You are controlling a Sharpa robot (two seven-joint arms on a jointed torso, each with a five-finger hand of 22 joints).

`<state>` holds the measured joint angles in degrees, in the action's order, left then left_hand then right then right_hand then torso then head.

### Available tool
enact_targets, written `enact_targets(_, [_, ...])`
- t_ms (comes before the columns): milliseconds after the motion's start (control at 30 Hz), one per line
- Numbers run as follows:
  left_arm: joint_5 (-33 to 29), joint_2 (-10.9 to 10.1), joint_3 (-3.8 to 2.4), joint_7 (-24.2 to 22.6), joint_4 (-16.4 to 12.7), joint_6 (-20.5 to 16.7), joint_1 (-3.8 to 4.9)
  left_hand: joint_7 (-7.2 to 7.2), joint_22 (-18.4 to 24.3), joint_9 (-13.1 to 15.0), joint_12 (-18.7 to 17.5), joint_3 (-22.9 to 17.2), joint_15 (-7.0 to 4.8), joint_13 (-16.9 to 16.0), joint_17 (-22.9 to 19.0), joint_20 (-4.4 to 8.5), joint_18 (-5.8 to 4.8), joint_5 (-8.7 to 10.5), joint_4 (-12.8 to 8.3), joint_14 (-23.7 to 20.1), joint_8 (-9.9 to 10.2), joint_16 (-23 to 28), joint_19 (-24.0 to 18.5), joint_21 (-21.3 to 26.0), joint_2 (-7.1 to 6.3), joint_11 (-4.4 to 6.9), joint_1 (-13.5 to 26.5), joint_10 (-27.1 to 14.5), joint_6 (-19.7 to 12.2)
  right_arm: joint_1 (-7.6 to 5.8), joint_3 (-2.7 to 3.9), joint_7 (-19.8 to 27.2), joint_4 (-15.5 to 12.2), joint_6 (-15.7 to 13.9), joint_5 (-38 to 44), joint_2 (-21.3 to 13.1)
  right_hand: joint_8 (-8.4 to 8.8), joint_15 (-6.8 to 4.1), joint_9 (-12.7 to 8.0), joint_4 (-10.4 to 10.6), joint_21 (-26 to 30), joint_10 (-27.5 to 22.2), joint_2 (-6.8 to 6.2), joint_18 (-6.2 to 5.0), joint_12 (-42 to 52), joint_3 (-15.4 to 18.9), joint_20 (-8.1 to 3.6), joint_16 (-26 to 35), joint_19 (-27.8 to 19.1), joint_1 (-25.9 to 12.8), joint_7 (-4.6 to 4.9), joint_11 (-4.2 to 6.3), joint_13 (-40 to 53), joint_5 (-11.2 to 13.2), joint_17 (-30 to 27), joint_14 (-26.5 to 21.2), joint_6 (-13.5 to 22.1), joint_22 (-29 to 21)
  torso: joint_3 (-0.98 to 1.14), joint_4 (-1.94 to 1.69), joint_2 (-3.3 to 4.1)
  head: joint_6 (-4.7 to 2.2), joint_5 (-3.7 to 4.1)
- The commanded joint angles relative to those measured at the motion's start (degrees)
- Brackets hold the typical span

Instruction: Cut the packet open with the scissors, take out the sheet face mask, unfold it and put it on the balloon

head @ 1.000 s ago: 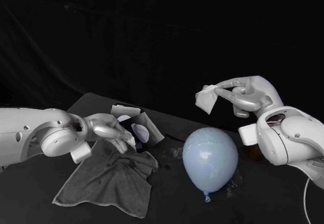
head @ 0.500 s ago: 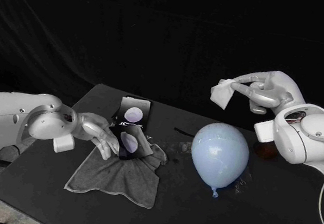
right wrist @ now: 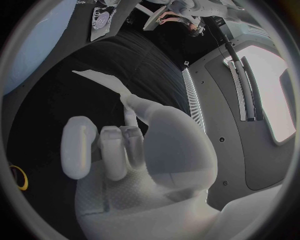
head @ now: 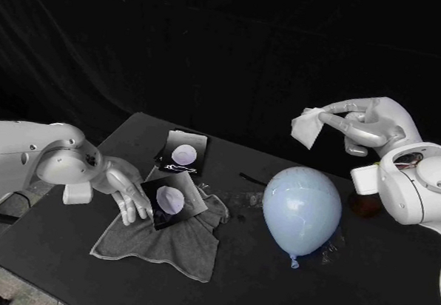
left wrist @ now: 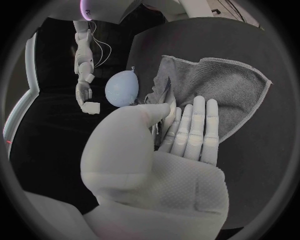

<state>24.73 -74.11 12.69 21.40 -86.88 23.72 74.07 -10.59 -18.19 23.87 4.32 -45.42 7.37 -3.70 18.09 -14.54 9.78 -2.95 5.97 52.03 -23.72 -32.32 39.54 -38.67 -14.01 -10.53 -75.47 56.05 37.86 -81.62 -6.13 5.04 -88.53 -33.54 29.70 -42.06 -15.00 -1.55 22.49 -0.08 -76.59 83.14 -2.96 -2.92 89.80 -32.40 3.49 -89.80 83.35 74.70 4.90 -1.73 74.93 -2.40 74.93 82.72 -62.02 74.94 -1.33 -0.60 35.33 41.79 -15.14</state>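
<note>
Nearest the robot, a grey cloth (head: 173,245) lies rumpled on the black table (head: 300,299). Over the cloth's far edge, the left hand (head: 125,190) holds the dark packet (head: 175,202). The packet is tilted, with its pale oval print facing up. The left wrist view shows it edge-on, a thin sliver caught between the thumb and the straight, close-set fingers (left wrist: 190,132). To the right of the cloth and just clear of it, the pale blue balloon (head: 302,210) rests on the table with its knotted end towards the robot. Farther back, beyond the held packet and apart from it, another dark packet (head: 183,154) with the same oval print lies flat on the table. Farthest off, the right hand (head: 361,124) is raised well above the table, behind and above the balloon. It pinches the folded white sheet face mask (head: 308,127) between thumb and fingers. The mask hangs from the fingertips in the air, still folded and touching neither balloon nor table.
</note>
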Motion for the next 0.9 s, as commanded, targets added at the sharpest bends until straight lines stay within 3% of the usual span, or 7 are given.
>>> enact_targets(33, [1.8, -0.2, -0.08, 0.3, 0.5, 1.3, 0.27, -3.56, 0.6, -0.1, -0.5, 0.7, 0.14, 0.1, -0.3, 0.11, 0.74, 0.15, -1.2, 0.4, -0.5, 0.9, 0.7, 0.8, -1.30, -0.37, -1.4, -0.1, -1.9, -0.04, 0.00, 0.3, -0.2, 1.1, 0.1, -0.1, -0.23, -1.60, 4.8, -0.3, -0.2, 6.9, 0.74, -0.02, 0.2, -0.1, -0.30, -0.2, 0.0, 0.0, -0.27, 1.43, 15.1, -0.4, 15.1, 7.3, -0.8, 10.0, -0.01, -0.03, -0.04, -0.14, 0.03])
enact_targets(167, [2.5, -0.6, -0.12, -1.0, 1.2, 1.1, 1.05, -3.98, 1.9, 0.1, -0.5, 3.0, 0.56, 0.0, -0.8, -0.14, 0.67, 0.19, -2.1, 0.0, -2.5, 2.3, 1.0, 2.4, -1.65, -0.81, -2.5, -1.6, -4.6, -0.04, -0.04, 0.2, -0.3, 1.3, 0.1, -0.2, -0.23, -1.60, 4.8, -0.3, -0.2, 6.9, 0.74, -0.02, 0.2, -0.1, -0.30, -0.2, 0.0, 0.0, -0.27, 1.43, 15.1, -0.4, 15.1, 7.3, -0.8, 10.0, -0.03, 0.00, 0.02, -0.25, 0.13])
enact_targets(400, [3.8, -1.5, -0.15, -2.8, 2.2, 1.9, 3.31, -4.57, 3.7, 0.1, -0.4, 5.0, 1.50, 0.0, -1.4, -1.08, 0.57, 0.10, -3.2, -2.3, -5.4, 4.1, 0.0, 5.0, -1.43, -1.56, -4.8, -4.4, -8.0, -0.04, -0.11, 0.0, -0.5, 1.7, 0.1, -0.2, -0.23, -1.60, 4.8, -0.3, -0.2, 6.9, 0.74, -0.02, 0.2, -0.1, -0.30, -0.2, 0.0, 0.0, -0.27, 1.43, 15.1, -0.4, 15.1, 7.3, -0.8, 10.0, 0.00, -0.05, 0.01, -0.32, 0.26])
enact_targets(433, [4.1, -1.6, -0.15, -3.0, 2.4, 2.1, 3.73, -4.61, 4.1, 0.1, -0.3, 6.4, 1.70, 0.0, -1.5, -1.33, 0.51, 0.26, -2.9, -2.7, -5.8, 4.3, -0.1, 5.5, -1.80, -1.67, -4.3, -4.8, -8.8, -0.04, -0.13, 0.0, -0.5, 1.8, 0.1, -0.2, -0.23, -1.60, 4.8, -0.3, -0.2, 6.9, 0.74, -0.02, 0.2, -0.1, -0.30, -0.2, 0.0, 0.0, -0.27, 1.43, 15.1, -0.4, 15.1, 7.3, -0.8, 10.0, 0.02, -0.04, -0.02, -0.36, 0.25])
enact_targets(533, [5.5, -2.0, -0.15, -3.2, 2.9, 2.9, 4.91, -4.93, 5.6, 0.6, 0.8, 11.5, 2.16, -0.2, -1.2, -1.82, 0.53, 0.12, -2.1, -4.6, -9.1, 3.7, -0.1, 7.5, -0.90, -1.98, -5.7, -5.9, -10.6, -0.04, -0.17, -0.2, -0.5, 2.1, 0.1, -0.2, -0.38, -1.60, 5.0, -0.5, -0.3, 6.9, 0.75, -0.01, 0.2, -0.3, -0.31, -0.2, 0.1, -0.1, -0.26, 1.43, 15.1, -0.4, 15.1, 7.3, -0.6, 10.0, 0.02, 0.00, -0.05, -0.65, 0.51])
enact_targets(733, [6.9, -2.4, -0.16, -3.4, 3.7, 4.0, 6.64, -5.07, 6.3, 0.8, 1.9, 11.7, 2.33, -0.3, -1.0, -1.84, 0.47, 0.06, -1.8, -5.8, -11.2, 3.1, 0.3, 8.5, -0.87, -2.08, -6.9, -6.1, -11.1, -0.02, -0.23, -0.3, -0.5, 2.5, 0.2, -0.1, -0.38, -1.60, 5.0, -0.5, -0.3, 6.9, 0.75, -0.01, 0.2, -0.3, -0.31, -0.2, 0.1, -0.1, -0.26, 1.43, 15.1, -0.4, 15.1, 7.3, -0.6, 10.0, -0.01, 0.01, -0.07, -1.32, 1.24])
enact_targets(900, [7.5, -2.5, -0.17, -3.3, 4.1, 4.7, 7.23, -5.33, 6.9, 0.6, 2.4, 11.7, 2.71, -0.2, -0.8, -1.84, 0.40, 0.04, -1.8, -7.3, -12.8, 2.4, 0.6, 9.1, -0.96, -2.44, -8.1, -7.9, -12.0, -0.02, -0.27, -0.4, -0.5, 2.8, 0.2, -0.1, -0.44, -1.60, 5.0, -0.5, -0.3, 6.9, 0.76, -0.01, 0.2, -0.3, -0.31, -0.2, 0.1, -0.1, -0.25, 1.42, 15.1, -0.4, 15.1, 7.3, -0.6, 10.0, 0.01, 0.01, -0.03, -1.42, 1.28])
